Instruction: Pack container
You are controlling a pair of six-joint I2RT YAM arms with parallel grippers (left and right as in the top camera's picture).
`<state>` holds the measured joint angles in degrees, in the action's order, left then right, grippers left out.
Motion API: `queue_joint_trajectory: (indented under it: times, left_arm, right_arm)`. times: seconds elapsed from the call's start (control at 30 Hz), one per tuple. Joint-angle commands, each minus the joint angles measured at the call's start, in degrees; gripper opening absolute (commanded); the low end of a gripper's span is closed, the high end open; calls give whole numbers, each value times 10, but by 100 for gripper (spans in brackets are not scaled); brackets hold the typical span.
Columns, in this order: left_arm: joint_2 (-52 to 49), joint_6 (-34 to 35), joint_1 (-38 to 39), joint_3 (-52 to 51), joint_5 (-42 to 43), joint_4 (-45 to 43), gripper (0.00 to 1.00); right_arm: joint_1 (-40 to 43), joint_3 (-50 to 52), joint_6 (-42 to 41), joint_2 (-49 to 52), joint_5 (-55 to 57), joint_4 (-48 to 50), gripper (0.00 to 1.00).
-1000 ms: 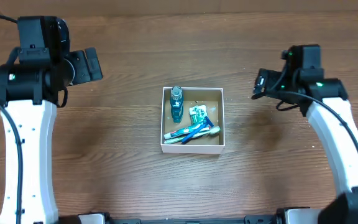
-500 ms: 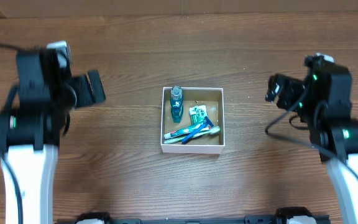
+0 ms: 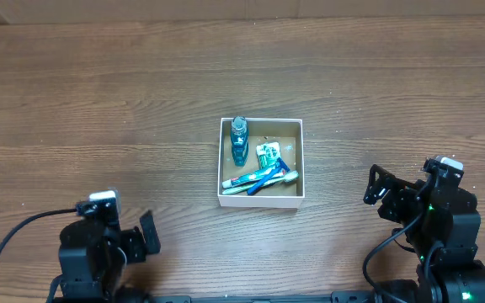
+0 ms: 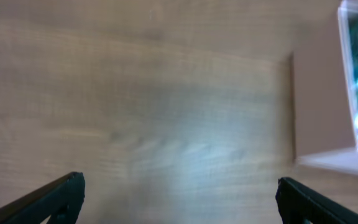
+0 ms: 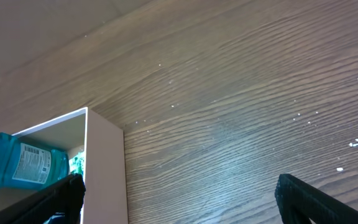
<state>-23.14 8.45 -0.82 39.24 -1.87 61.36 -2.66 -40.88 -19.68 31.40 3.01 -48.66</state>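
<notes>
The container [image 3: 221, 160], a shallow square box with white walls and a brown floor, sits at the table's middle. It holds a blue mouthwash bottle [image 3: 239, 140], a green packet [image 3: 267, 154], a toothpaste tube [image 3: 241, 180], a toothbrush and a blue razor. My left gripper [image 3: 148, 234] is open and empty near the front left edge; the blurred left wrist view shows its open jaws [image 4: 178, 199] and the container [image 4: 347, 158] at right. My right gripper [image 3: 376, 187] is open and empty at the front right. The right wrist view shows its jaws [image 5: 179, 202], the container wall [image 5: 104, 168] and the bottle [image 5: 17, 163].
Brown wooden tabletop [image 3: 99, 101] surrounds the container on all sides. Both arm bases sit at the front edge. A black cable [image 3: 11, 236] loops by the left arm.
Both arms have drawn back from the far side of the table to the front edge, away from the container. The container and its contents have not moved.
</notes>
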Motion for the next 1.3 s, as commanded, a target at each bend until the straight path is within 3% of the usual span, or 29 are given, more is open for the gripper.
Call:
queue_joint_trajectory:
  times: [0.0, 0.23, 0.4, 0.53, 0.63, 0.73, 0.83, 0.93, 1.27]
  left_arm:
    - [3, -1, 2, -5, 4, 18, 100]
    - [3, -1, 2, -5, 4, 18, 100]
    - [3, -1, 2, -5, 4, 18, 100]
    - [3, -1, 2, -5, 4, 18, 100]
    - [3, -1, 2, -5, 4, 18, 100]
    - [3, -1, 2, -5, 4, 19, 100]
    - [3, -1, 2, -5, 4, 18, 100]
    - [3, -1, 2, -5, 4, 18, 100]
    - [3, -1, 2, -5, 4, 18, 100]
  right_arm:
    - [1, 4, -7, -2, 3, 2, 100]
    - [1, 4, -7, -2, 3, -4, 100]
    - [0, 22, 37, -80, 8, -8, 100]
    - [0, 139, 76, -229, -15, 81, 100]
    - [0, 234, 78, -311, -27, 207, 100]
    - [0, 311, 95, -312, -28, 374, 100]
    - [0, 403, 163, -312, -49, 546, 100]
    - [0, 404, 178, -312, -61, 440, 100]
    - [0, 404, 178, -312, -55, 440, 100]
